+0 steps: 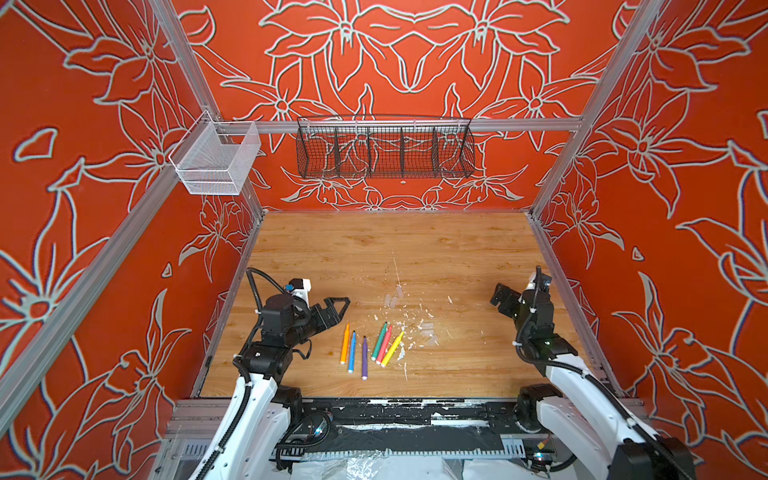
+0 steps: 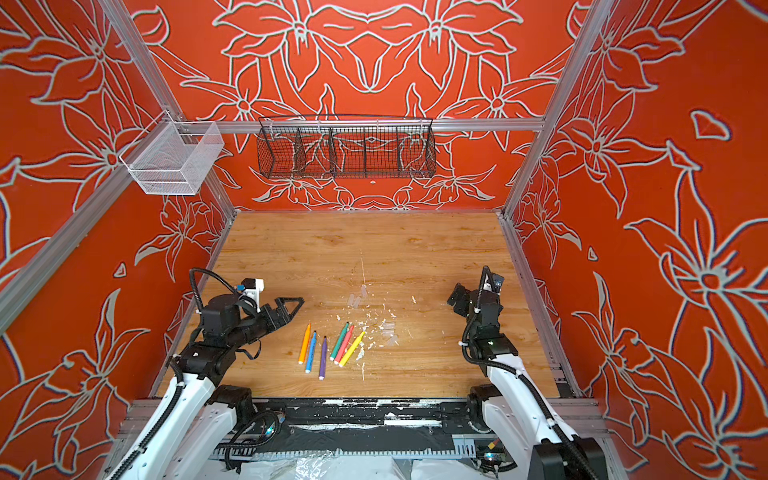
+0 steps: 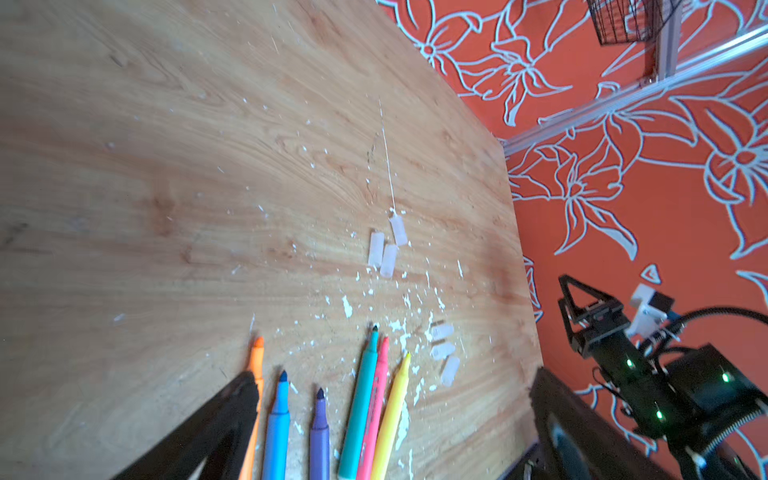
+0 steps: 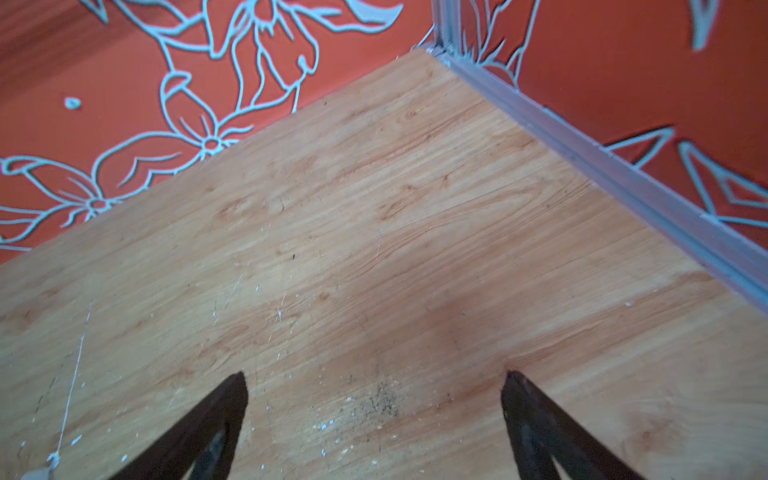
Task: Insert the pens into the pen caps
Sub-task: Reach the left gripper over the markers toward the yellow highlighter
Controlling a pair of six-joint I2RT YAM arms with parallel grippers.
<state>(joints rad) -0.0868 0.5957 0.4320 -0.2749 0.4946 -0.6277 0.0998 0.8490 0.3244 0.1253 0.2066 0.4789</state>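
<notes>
Orange-red walls [image 1: 415,62] printed with white flower outlines enclose a pale wood-grain worktop [image 1: 395,241] flecked with white. From the back rail hang a long black wire basket [image 1: 384,151] and, at the left corner, a white mesh basket [image 1: 216,162].

The left claw [image 1: 341,306] stands near the worktop's left edge, jaws spread wide and gripping nothing. The right claw [image 4: 374,376], equally wide and empty, is over bare wood by the right edge.

Six thin felt-tip pens lie loose in a fan just right of the left claw and nearer the front. They are an orange pen [image 1: 345,344], a blue pen [image 1: 352,352] and a purple pen [image 1: 364,357], then a green pen [image 1: 379,341], a red-pink pen [image 1: 384,345] and a yellow pen [image 1: 392,349] close together. In the left wrist view the orange barrel passes under one finger [image 3: 224,419].

Three small clear plastic pen caps [image 3: 388,259] lie beyond the pen tips. Three more clear caps [image 3: 442,351] lie just beside the yellow tip. All are well apart from the right claw.

Dark print on the red-pink barrel is too blurred to read.
</notes>
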